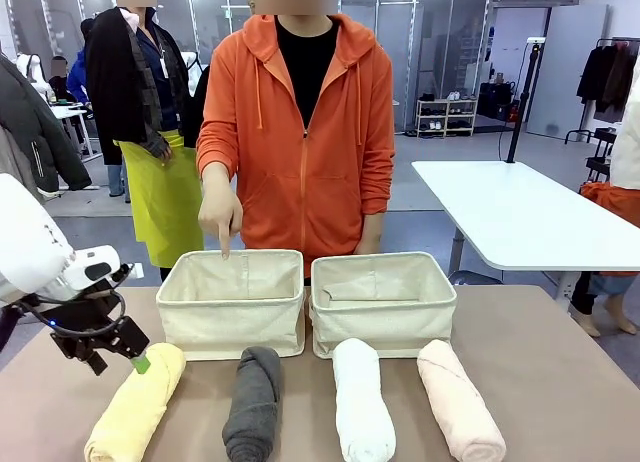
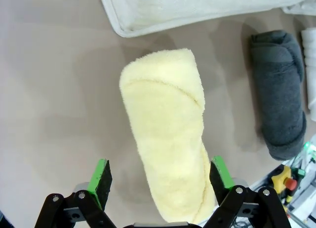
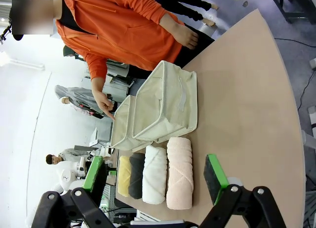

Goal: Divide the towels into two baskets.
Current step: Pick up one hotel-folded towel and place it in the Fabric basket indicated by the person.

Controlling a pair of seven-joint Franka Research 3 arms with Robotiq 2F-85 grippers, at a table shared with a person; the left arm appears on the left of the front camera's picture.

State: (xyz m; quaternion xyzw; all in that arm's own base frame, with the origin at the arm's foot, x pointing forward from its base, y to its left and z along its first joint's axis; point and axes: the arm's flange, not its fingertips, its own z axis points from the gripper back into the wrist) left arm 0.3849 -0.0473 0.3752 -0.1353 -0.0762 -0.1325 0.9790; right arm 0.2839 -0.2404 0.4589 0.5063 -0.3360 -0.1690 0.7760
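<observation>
Front view: the left cream canvas basket point(image 1: 230, 322), rectangular with soft upright sides, stands on the beige table point(image 1: 560, 362). Its twin, the right cream canvas basket point(image 1: 385, 322), stands just beside it on the right, and both look empty. A person in an orange hoodie stands behind the left basket. The person's hand point(image 1: 220, 214) points one finger down at the left basket's far rim. On the robot's side of that basket four rolled towels lie side by side, all outside the bins. The pale yellow rolled terry towel point(image 1: 135, 407) lies off the basket's left front corner. The dark grey rolled towel point(image 1: 252, 402) lies in front of its right half, then the white rolled towel point(image 1: 360, 402) and the light pink rolled towel point(image 1: 460, 402) farther right. The left gripper point(image 1: 125, 357) sits low at the yellow towel's end nearest the left basket. In the left wrist view the left gripper point(image 2: 161, 173) has its jaws spread wide astride the yellow towel point(image 2: 165, 134), not clamped on it. One green pad is hard against the roll or just beside it, the other stands clear. The grey towel point(image 2: 279, 95) lies apart to one side and the left basket point(image 2: 197, 11) just beyond. In the right wrist view the right gripper point(image 3: 154, 174) is spread wide with nothing between its fingers, well apart from the left basket point(image 3: 121, 134).
</observation>
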